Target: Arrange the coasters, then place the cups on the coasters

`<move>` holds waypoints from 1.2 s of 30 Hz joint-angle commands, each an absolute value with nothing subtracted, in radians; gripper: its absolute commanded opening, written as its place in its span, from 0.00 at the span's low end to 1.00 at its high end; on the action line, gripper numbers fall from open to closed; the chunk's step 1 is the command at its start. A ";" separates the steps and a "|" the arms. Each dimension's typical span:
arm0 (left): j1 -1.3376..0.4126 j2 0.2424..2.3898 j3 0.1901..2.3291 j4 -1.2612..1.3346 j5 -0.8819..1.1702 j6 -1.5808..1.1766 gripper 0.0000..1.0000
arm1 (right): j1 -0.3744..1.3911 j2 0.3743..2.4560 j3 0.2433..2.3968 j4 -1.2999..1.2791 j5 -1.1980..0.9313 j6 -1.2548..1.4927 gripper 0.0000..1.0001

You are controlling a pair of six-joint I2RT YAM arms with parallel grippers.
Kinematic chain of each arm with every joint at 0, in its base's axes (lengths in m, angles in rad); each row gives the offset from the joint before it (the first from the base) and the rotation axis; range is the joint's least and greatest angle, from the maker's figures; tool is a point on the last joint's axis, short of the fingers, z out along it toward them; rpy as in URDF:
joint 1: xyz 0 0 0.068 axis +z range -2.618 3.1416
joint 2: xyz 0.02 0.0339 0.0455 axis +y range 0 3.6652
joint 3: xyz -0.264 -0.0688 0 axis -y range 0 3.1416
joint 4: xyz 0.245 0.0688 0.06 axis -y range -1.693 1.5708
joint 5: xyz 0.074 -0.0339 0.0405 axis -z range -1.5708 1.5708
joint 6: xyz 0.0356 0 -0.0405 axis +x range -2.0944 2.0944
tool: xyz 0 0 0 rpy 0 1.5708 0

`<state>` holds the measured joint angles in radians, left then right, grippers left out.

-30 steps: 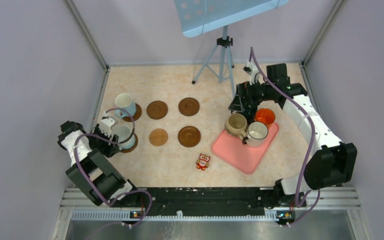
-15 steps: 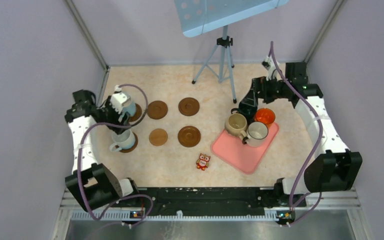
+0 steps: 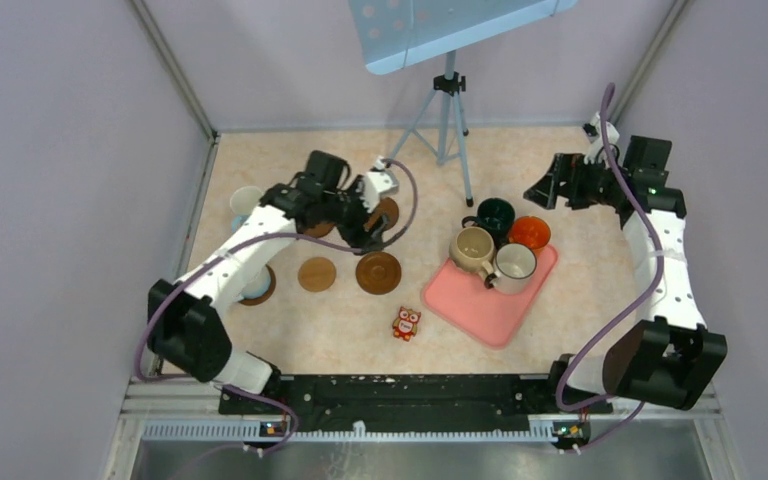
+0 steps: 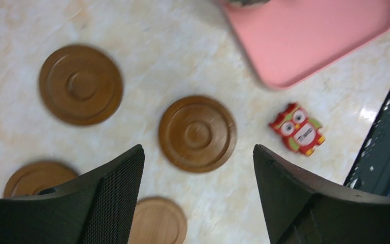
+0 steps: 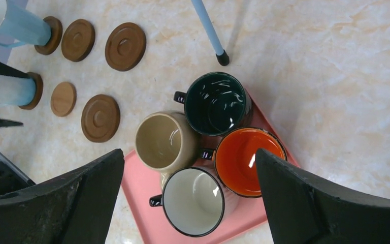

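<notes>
Four cups crowd the far end of the pink tray (image 3: pixel 480 310): dark green (image 3: pixel 495 213), orange (image 3: pixel 530 232), beige (image 3: pixel 472 248) and white (image 3: pixel 513 263). A light blue cup (image 3: pixel 245 200) stands on a coaster at the far left. Another pale cup (image 5: pixel 5 89) stands on a coaster (image 5: pixel 33 90) nearer to me. Bare coasters lie in the middle: a tan one (image 3: pixel 317 273) and three dark ones (image 3: pixel 378 272). My left gripper (image 3: pixel 372 232) hovers open and empty above those coasters (image 4: pixel 197 133). Behind the tray and to its right, my right gripper (image 3: pixel 543 192) is open and empty.
A small red owl figure (image 3: pixel 406 323) lies in front of the coasters, left of the tray. A tripod (image 3: pixel 447 110) stands at the back centre, one leg (image 5: pixel 210 30) ending near the dark green cup (image 5: pixel 216 103). Walls close in left, right and back.
My left arm has swung from the cups at the left over to the middle coasters, its jaws spreading wider. My right arm has drawn back to the right, uncovering the dark green cup.
</notes>
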<state>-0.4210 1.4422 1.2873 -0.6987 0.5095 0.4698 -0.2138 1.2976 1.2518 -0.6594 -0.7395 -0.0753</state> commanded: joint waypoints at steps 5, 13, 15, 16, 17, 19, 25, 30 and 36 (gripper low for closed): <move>-0.775 1.566 1.357 -0.437 0.393 0.213 0.82 | -0.256 1.257 1.187 -0.531 -0.750 -0.035 0.99; -1.004 1.781 1.466 -0.398 0.273 0.142 0.67 | -0.316 1.260 1.160 -0.485 -0.731 -0.019 0.99; -1.026 1.818 1.492 -0.390 0.259 0.148 0.65 | -0.322 1.257 1.156 -0.479 -0.714 -0.020 0.99; -1.033 1.834 1.501 -0.382 0.254 0.149 0.64 | -0.324 1.255 1.154 -0.475 -0.709 -0.021 0.99; -1.041 1.847 1.511 -0.374 0.253 0.146 0.63 | -0.326 1.252 1.149 -0.472 -0.704 -0.022 0.99; -1.047 1.872 1.527 -0.356 0.256 0.148 0.61 | -0.330 1.250 1.140 -0.465 -0.696 -0.022 0.99; -1.057 1.963 1.611 -0.374 0.260 0.138 0.53 | -0.331 1.251 1.137 -0.465 -0.688 -0.028 0.99; -1.073 2.026 1.677 -0.392 0.252 0.136 0.51 | -0.335 1.244 1.139 -0.464 -0.675 -0.031 0.99; -1.086 2.077 1.718 -0.402 0.262 0.127 0.44 | -0.352 1.244 1.156 -0.469 -0.675 -0.031 0.99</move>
